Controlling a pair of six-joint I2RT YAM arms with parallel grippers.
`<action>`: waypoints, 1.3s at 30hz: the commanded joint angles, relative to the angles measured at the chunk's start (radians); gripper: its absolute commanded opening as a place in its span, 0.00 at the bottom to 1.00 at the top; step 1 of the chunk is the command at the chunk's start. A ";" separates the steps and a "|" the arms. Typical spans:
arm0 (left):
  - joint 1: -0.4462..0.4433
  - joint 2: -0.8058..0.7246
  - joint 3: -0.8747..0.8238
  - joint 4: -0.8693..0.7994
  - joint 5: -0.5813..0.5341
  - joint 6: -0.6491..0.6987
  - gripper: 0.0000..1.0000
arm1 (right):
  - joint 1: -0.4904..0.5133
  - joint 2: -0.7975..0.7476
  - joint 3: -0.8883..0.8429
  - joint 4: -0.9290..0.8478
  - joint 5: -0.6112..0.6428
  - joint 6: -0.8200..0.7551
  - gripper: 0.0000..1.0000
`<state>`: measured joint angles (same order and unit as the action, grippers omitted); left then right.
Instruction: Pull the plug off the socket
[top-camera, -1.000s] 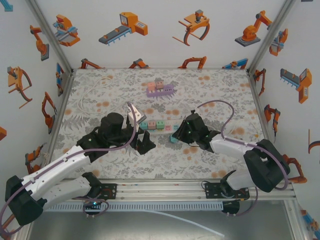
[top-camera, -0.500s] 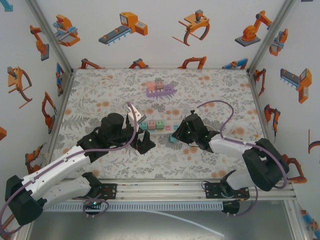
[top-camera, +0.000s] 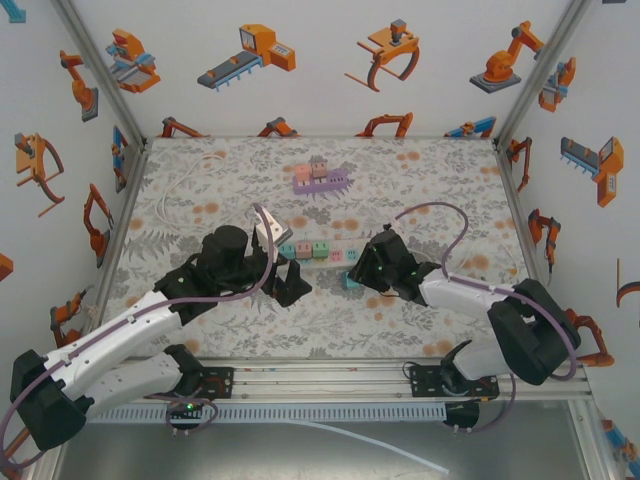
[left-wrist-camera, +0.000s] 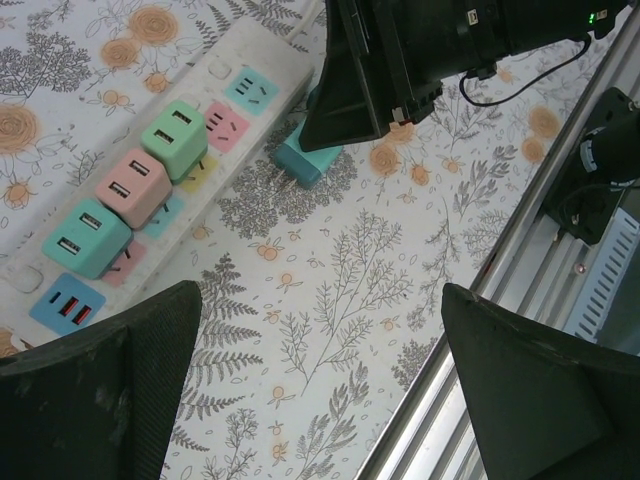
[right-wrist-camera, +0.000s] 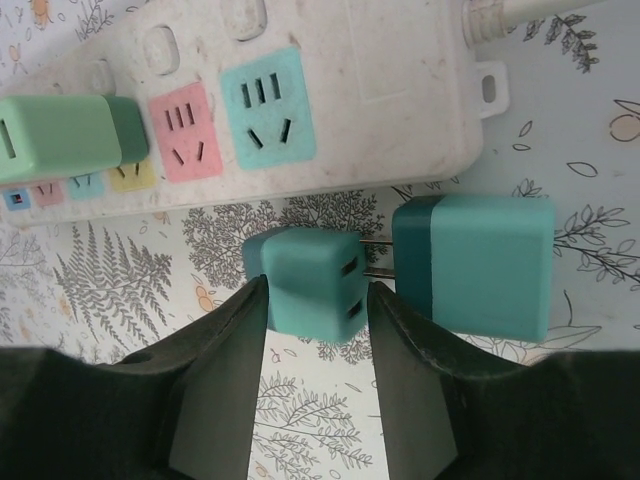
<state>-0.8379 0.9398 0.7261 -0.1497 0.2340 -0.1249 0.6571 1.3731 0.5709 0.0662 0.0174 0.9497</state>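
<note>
The right gripper (right-wrist-camera: 315, 290) was opening around a small teal cube (right-wrist-camera: 300, 270) at frame centre. The teal plug (right-wrist-camera: 475, 265) lay just right, prongs toward it, below the power strip (right-wrist-camera: 350, 150). The left gripper (left-wrist-camera: 320, 385) stood apart. We feared the prongs could snag and drag both.

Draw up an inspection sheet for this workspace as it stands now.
Surface: floral mat, flat.
Job's things: white power strip with three chargers plugged in; teal plug off the strip, beside a larger teal block.
Clutter: purple strip at the back, small blocks on it.
Grippers: right gripper opening around the teal plug; left gripper open, holding nothing.
Cables: white cable back left; purple cable arching over the right arm.
Surroundings: walls printed with robot pictures.
</note>
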 joint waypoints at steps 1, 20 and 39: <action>-0.007 -0.020 -0.013 0.015 -0.015 0.003 0.97 | 0.006 -0.043 0.013 -0.037 0.038 -0.018 0.44; 0.012 -0.090 -0.016 -0.095 -0.443 -0.135 0.97 | 0.006 -0.322 0.110 -0.007 -0.012 -0.673 0.44; 0.431 0.224 0.023 -0.134 -0.252 -0.402 0.93 | 0.004 0.054 0.380 -0.201 -0.581 -1.809 0.48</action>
<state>-0.4175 1.1217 0.7124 -0.3065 -0.0708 -0.5037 0.6575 1.3716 0.8589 -0.0231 -0.4614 -0.7136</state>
